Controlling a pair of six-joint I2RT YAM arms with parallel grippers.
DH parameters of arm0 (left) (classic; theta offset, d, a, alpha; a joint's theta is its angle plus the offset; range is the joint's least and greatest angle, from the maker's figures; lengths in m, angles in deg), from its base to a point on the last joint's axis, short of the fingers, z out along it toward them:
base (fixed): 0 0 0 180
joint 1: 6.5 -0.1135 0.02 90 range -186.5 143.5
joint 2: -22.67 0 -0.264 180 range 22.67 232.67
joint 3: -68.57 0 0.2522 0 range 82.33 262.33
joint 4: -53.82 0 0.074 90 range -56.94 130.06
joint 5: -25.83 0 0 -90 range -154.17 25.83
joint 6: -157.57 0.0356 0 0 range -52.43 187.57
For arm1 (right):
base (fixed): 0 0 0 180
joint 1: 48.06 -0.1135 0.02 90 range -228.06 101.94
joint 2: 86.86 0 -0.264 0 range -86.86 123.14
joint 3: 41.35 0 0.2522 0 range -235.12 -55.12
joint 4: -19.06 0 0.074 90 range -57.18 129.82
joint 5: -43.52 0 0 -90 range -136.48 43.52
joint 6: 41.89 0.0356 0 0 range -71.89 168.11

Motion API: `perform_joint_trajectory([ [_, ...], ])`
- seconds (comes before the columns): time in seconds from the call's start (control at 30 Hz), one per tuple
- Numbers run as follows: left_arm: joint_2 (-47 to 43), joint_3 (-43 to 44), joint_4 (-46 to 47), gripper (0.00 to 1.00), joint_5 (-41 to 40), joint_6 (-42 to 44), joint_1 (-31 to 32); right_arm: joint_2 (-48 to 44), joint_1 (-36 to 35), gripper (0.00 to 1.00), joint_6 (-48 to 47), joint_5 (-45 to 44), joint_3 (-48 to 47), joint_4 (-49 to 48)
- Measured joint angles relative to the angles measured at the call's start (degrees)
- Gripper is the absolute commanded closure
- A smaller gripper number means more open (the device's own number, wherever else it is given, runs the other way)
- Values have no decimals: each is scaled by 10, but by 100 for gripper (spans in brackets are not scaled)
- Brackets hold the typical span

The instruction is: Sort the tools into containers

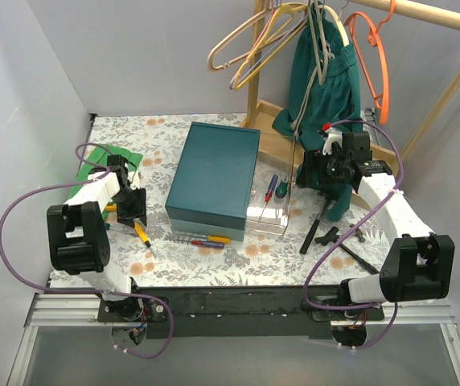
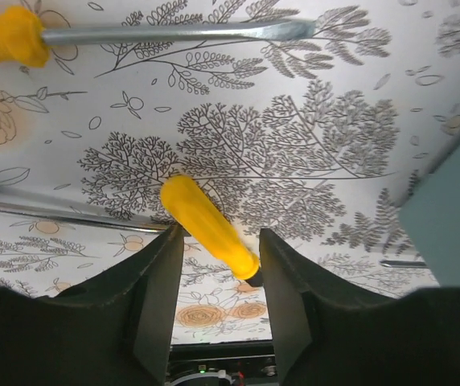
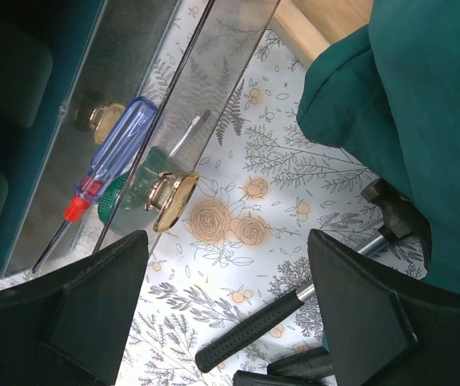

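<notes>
One yellow screwdriver (image 2: 202, 221) between spread left gripper (image 2: 218, 237), right gripper (image 3: 228, 241) spread, empty.

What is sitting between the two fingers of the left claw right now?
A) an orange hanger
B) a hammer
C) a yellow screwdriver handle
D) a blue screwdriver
C: the left wrist view shows a yellow screwdriver handle lying slantwise in the gap of the open left claw.
</notes>
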Motion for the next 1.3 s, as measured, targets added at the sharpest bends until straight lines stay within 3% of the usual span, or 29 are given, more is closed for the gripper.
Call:
perform_joint_trajectory([
  [0.3,56,-17,-4,84,-11,25,-1,0,3,12,0,0,0,0],
  [0.43,87,21,-24,100,19,24,-2,0,3,12,0,0,0,0],
  [0.53,115,92,-47,100,64,24,-2,0,3,12,0,0,0,0],
  [0.8,108,380,-47,100,232,-6,-2,0,3,12,0,-7,0,0],
  [1.0,109,515,19,100,448,-52,3,0,4,12,-6,-12,0,0],
  [1.1,123,554,58,100,532,-80,50,0,5,12,-13,-15,0,0],
  [1.3,175,559,128,100,619,-139,232,-10,7,12,-17,-22,1,0],
])
